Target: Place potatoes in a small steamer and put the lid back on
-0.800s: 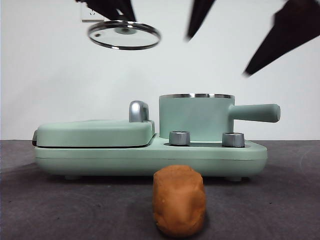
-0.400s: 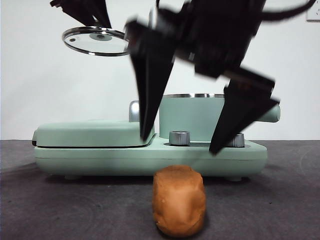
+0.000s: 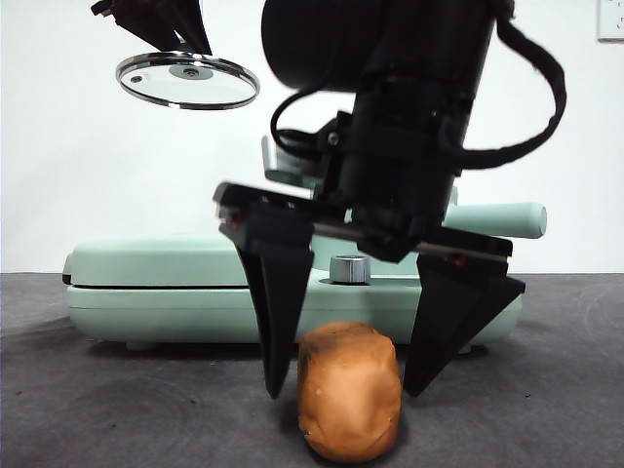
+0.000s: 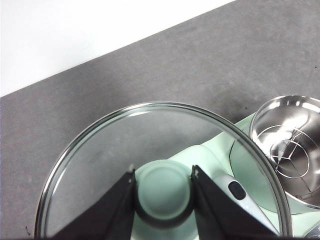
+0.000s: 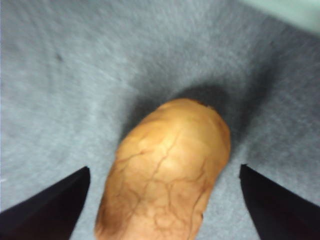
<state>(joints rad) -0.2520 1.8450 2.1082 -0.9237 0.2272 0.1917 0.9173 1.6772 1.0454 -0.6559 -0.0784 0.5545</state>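
Note:
The orange-brown potato lies on the dark table in front of the green appliance. My right gripper hangs open over it, one jaw on each side, not touching; the right wrist view shows the potato between the two jaw tips. The small steamer is mostly hidden behind that arm; only its handle shows, while the left wrist view shows its open steel bowl. High at the upper left, my left gripper is shut on the knob of the glass lid, holding it level in the air.
The mint-green base with its flat griddle cover stands across the middle of the table. A steel knob shows on its front. The dark table top runs out to both sides of the potato.
My right gripper has dropped from in front of the pot down to the table, its open jaws now straddling the potato. The lid has barely shifted.

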